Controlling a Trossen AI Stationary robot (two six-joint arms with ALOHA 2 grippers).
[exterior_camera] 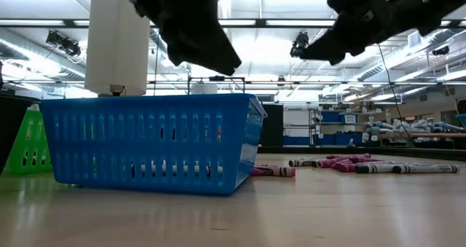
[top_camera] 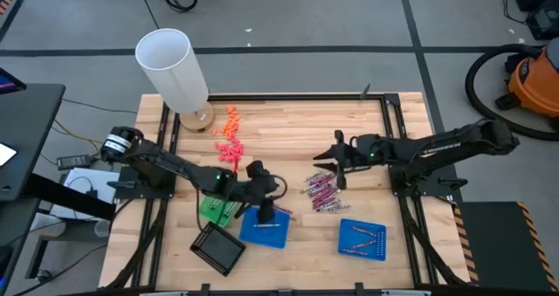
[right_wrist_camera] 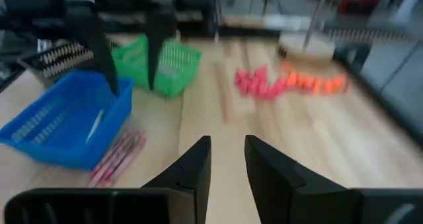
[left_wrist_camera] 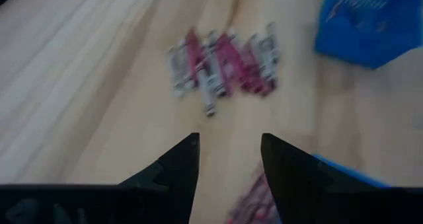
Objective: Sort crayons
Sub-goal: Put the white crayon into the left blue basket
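The crayons [top_camera: 320, 191] lie in a loose pile of pinkish-red, maroon and grey sticks on the wooden table; the pile also shows in the left wrist view [left_wrist_camera: 223, 64] and the low view [exterior_camera: 349, 162]. A few more crayons [right_wrist_camera: 117, 156] lie beside the nearer blue tray [top_camera: 262, 228]. My left gripper [top_camera: 269, 200] hangs open and empty over that tray's far edge, its fingers [left_wrist_camera: 178, 164] pointing toward the pile. My right gripper [top_camera: 332, 161] is open and empty above the table, just beyond the pile's far side.
A second blue tray [top_camera: 362, 237] holding a few crayons stands at the near right. A green tray [top_camera: 217, 209] and a black tray [top_camera: 218, 248] stand at the near left. A white cylinder [top_camera: 175, 67] stands at the far left, with orange and pink bits [top_camera: 230, 137] near it.
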